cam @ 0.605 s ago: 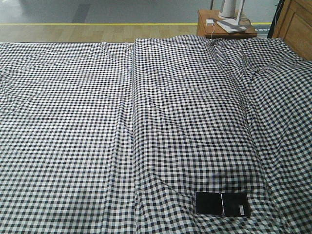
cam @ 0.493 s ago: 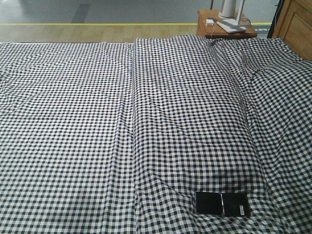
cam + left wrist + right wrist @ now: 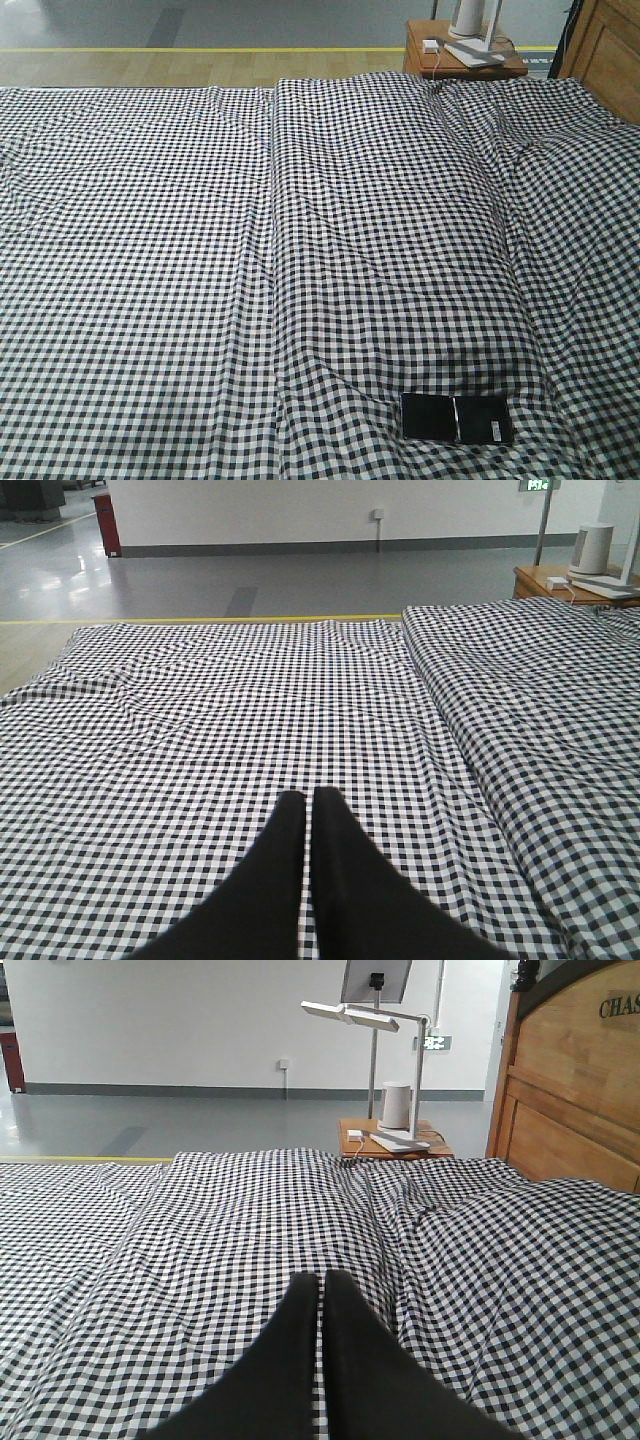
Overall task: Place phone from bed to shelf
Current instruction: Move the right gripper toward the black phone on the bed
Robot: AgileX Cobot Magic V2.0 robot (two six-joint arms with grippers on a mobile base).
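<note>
Phone point(image 3: 457, 419) flat on bed point(image 3: 180, 260), near-right edge, long axis crosswise; neither wrist view shows it; we judge right pincer point(image 3: 322, 1282) nearer; it and left pincer point(image 3: 308, 800) pinched together, empty.

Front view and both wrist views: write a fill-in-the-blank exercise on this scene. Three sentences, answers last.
1. The phone lies flat on the bed, near the front view's ____ edge.
2. The bed's check pattern is black and ____.
3. The left tool and the right tool both have their fingers ____, holding nothing.
Missing words: bottom; white; shut.
</note>
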